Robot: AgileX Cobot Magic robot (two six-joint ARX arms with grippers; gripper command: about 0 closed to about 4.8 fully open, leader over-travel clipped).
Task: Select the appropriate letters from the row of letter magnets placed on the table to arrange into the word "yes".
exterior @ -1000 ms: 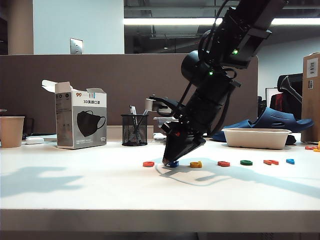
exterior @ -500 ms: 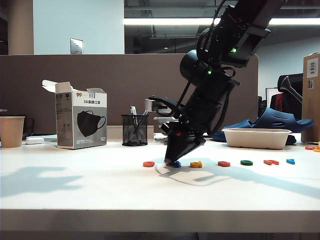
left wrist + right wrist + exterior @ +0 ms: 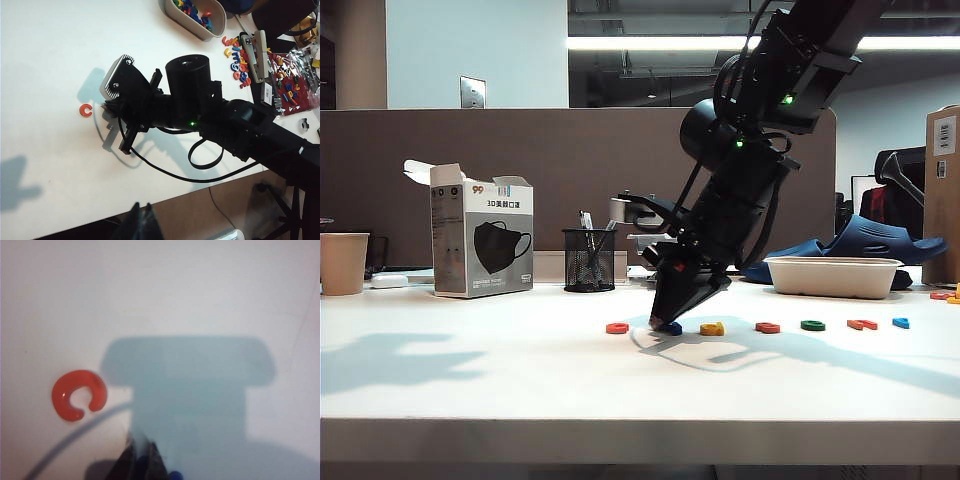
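1. Exterior view: the right gripper [image 3: 665, 322], tilted down toward the tabletop's left edge, pinches the dark blue letter [image 3: 670, 327] on the table [image 3: 520, 380]; the row of letter magnets [image 3: 760, 326] runs parallel to the front edge.
2. Right wrist view: narrowed fingertips [image 3: 131, 460] squeeze a blue sliver [image 3: 175, 474]; its pointing cannot be told. An orange-red "c" [image 3: 78, 394] lies nearby.
3. Left wrist view alone shows the left gripper [image 3: 141, 225], jaws pressed together, beyond the front edge.

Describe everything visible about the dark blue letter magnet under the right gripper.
The dark blue letter magnet is a small flat piece, plastic by its look, second from the left in the row on the white table, between an orange-red letter and a yellow one. The right gripper is shut on it, hiding most of it, so its shape cannot be read. It looks to be at table level.
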